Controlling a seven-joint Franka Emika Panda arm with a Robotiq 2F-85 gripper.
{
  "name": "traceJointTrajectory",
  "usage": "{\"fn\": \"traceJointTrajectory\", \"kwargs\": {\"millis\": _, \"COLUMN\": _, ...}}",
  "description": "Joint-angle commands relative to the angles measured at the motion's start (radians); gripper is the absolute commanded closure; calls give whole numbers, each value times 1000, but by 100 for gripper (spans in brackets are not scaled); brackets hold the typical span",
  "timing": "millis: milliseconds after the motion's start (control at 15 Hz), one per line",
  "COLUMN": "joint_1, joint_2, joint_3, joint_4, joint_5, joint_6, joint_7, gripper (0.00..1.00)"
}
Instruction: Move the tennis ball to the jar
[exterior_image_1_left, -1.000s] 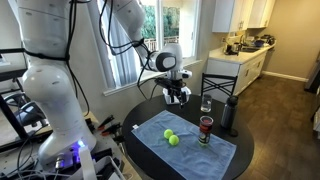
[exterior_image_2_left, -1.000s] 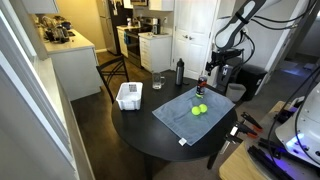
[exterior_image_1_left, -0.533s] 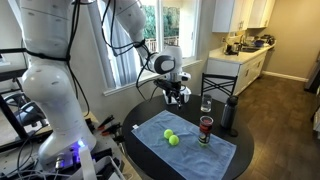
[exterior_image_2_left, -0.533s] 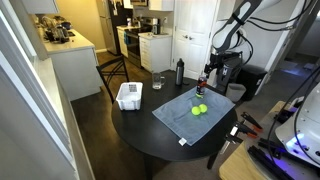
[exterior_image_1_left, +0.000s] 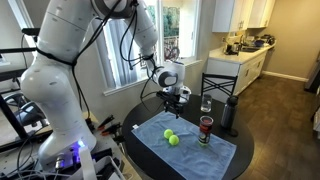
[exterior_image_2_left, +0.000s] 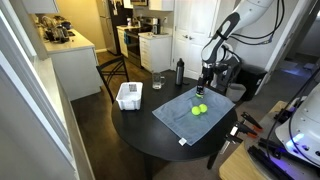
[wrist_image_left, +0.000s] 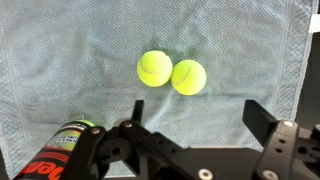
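Two yellow-green tennis balls lie touching on a light blue cloth (wrist_image_left: 90, 50): one ball (wrist_image_left: 154, 68) and its neighbour (wrist_image_left: 189, 77) in the wrist view, and they show in both exterior views (exterior_image_1_left: 171, 138) (exterior_image_2_left: 199, 109). The jar (exterior_image_1_left: 206, 129), a clear can with a red label, stands upright on the cloth beside them and shows in an exterior view (exterior_image_2_left: 201, 84) and at the wrist view's lower left (wrist_image_left: 60, 145). My gripper (wrist_image_left: 195, 118) is open and empty, high above the cloth, nearly over the balls (exterior_image_1_left: 174, 97) (exterior_image_2_left: 207, 80).
The cloth lies on a round black table (exterior_image_1_left: 150, 112). A drinking glass (exterior_image_1_left: 206, 104) and a dark bottle (exterior_image_1_left: 229, 113) stand behind the jar. A white basket (exterior_image_2_left: 129, 96) sits at the table's far side. A chair (exterior_image_1_left: 218, 83) stands behind the table.
The arm has lowered and the gripper has moved down toward the cloth and the balls. The balls and jar have not moved.
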Motion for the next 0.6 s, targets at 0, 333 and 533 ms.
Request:
{"fn": "traceJointTrajectory", "kwargs": {"millis": 0, "joint_1": -42, "joint_2": 163, "joint_3": 15, "joint_4": 120, "joint_5": -21, "joint_6": 35, "joint_7": -80, "gripper": 0}}
{"fn": "traceJointTrajectory", "kwargs": {"millis": 333, "joint_1": -63, "joint_2": 345, "joint_3": 29, "joint_4": 253, "joint_5": -44, "joint_6": 58, "joint_7": -115, "gripper": 0}}
{"fn": "traceJointTrajectory", "kwargs": {"millis": 533, "joint_1": -56, "joint_2": 408, "joint_3": 36, "joint_4": 304, "joint_5": -77, "joint_6": 69, "joint_7": -117, "gripper": 0}}
